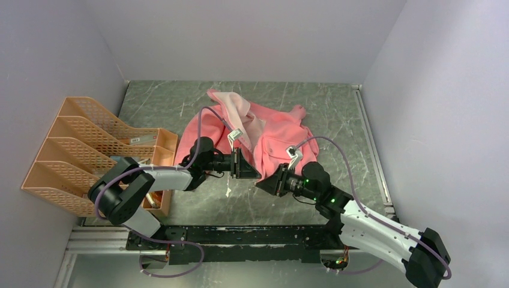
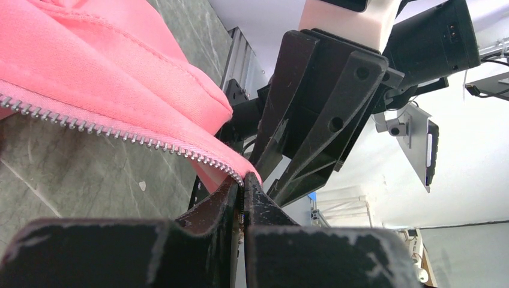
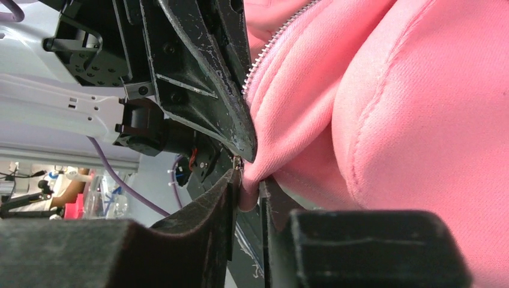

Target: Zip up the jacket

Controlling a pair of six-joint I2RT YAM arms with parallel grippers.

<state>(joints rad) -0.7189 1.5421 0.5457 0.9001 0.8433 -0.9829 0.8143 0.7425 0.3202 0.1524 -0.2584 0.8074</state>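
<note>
From above, the jacket (image 1: 273, 129) lies spread open in the middle of the table (image 1: 156, 99), its bottom hem toward my bases, with an orange file rack (image 1: 78, 150) off to the left. My left gripper (image 1: 246, 165) and right gripper (image 1: 268, 182) meet at that hem, almost touching each other. In my left wrist view, my jaws are closed to a sliver on the bottom end of one front edge, and its zipper teeth (image 2: 120, 135) run up and to the left from my tips, while the right gripper looms just behind. In my right wrist view, my jaws pinch a fold of pink fleece at the hem, with a row of teeth just above. The bunched fabric is too close to tell whether that row is the one the left gripper holds. The risk, I judge, is that the two bottom ends fail to seat. My fingers crowd each other, the fleece is soft, and a small pull could slip a hem free or drag fabric into the teeth.
</note>
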